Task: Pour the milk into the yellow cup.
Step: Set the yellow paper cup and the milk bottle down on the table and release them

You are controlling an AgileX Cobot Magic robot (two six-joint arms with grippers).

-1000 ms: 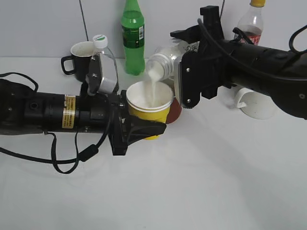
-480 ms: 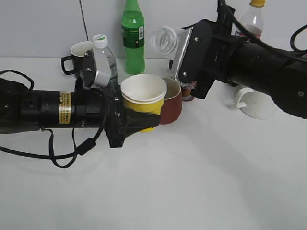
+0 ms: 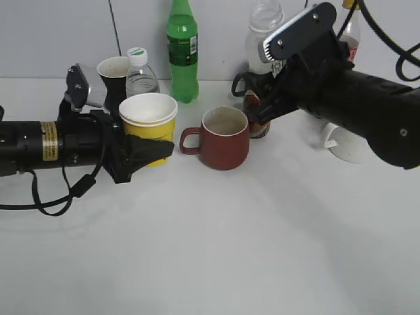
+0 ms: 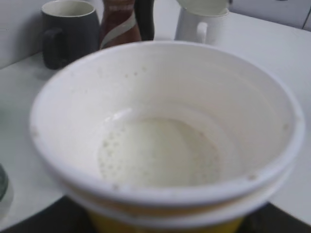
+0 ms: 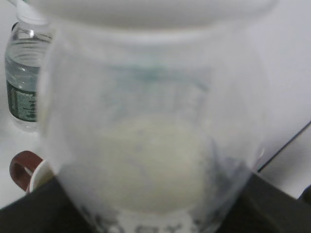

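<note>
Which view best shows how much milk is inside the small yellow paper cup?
The left wrist view: it looks straight into the yellow paper cup, showing shallow milk at the bottom. The exterior view shows only its outside and part of its inner wall; the right wrist view misses it.

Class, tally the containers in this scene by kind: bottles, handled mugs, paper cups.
Bottles: 5: green plastic bottle, white-capped water bottle, clear milk bottle, brown coffee bottle, yellow-capped bottle.
Handled mugs: 4: dark back-left mug, second dark mug, red-brown mug, white mug.
Paper cups: 1: yellow paper cup.
Total: 10.
</note>
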